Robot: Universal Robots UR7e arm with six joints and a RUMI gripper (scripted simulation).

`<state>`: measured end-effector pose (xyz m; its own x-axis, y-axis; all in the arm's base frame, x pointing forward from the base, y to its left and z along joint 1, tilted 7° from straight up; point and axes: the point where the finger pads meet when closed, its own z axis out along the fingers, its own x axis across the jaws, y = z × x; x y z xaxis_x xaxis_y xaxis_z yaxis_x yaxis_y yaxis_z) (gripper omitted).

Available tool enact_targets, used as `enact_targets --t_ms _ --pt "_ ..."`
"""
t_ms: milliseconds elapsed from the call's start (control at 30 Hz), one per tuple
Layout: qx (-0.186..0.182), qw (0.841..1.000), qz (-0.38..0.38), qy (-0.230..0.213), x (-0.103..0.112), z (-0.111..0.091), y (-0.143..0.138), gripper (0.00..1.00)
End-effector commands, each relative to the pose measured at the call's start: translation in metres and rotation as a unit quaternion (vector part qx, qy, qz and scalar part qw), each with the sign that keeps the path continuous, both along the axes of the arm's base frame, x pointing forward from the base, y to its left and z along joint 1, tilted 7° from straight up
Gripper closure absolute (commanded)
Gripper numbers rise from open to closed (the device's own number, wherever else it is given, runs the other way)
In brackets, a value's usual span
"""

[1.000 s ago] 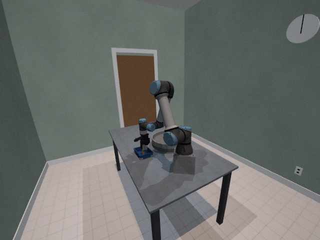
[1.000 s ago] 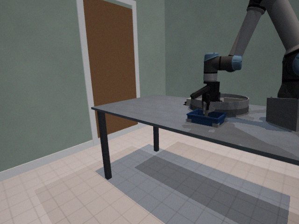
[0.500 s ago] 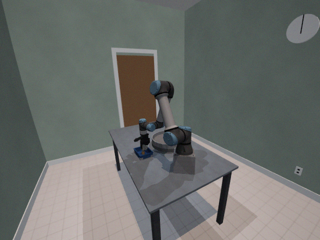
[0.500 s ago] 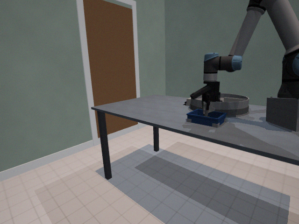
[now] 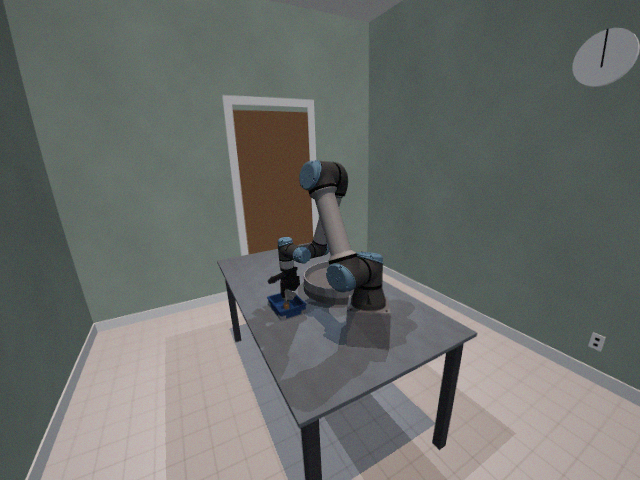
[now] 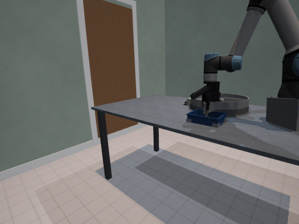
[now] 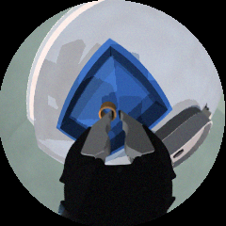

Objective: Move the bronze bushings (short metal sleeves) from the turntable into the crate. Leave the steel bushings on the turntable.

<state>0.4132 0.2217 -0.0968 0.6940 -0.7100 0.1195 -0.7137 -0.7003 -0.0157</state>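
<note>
My gripper [image 7: 115, 110] points down into the blue crate [image 7: 113, 94]; it also shows in the top view [image 5: 285, 301] and the exterior view [image 6: 205, 111]. Its fingers stand slightly parted, with the crate floor visible between them. A bronze bushing [image 7: 107, 112] lies as a ring at the fingertips, close to the left finger, and I see no squeeze on it. In the top view it shows as a small orange spot [image 5: 285, 305] inside the crate [image 5: 281, 304]. The turntable [image 5: 323, 283] stands behind the crate, and its bushings are hidden by the rim and the arm.
The crate [image 6: 206, 117] sits near the table's edge, just in front of the round grey turntable [image 6: 221, 103]. The arm's base block [image 6: 282, 113] stands to the right of it. The turntable's rim [image 7: 185, 132] shows at the right in the wrist view.
</note>
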Motion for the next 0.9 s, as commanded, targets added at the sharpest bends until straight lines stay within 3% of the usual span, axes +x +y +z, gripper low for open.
enact_targets --t_ms 0,333,600,667,867 --pt "0.0 1.0 -0.001 0.001 -0.001 -0.001 -0.001 0.94" --pt "0.0 1.0 0.0 -0.001 -0.001 0.01 0.0 0.94" --pt "0.001 1.0 0.0 -0.002 -0.002 0.041 0.004 0.94" --pt "0.001 1.0 0.0 -0.002 -0.002 0.041 0.004 0.94" --pt "0.001 1.0 0.0 -0.002 -0.005 0.07 0.006 0.94"
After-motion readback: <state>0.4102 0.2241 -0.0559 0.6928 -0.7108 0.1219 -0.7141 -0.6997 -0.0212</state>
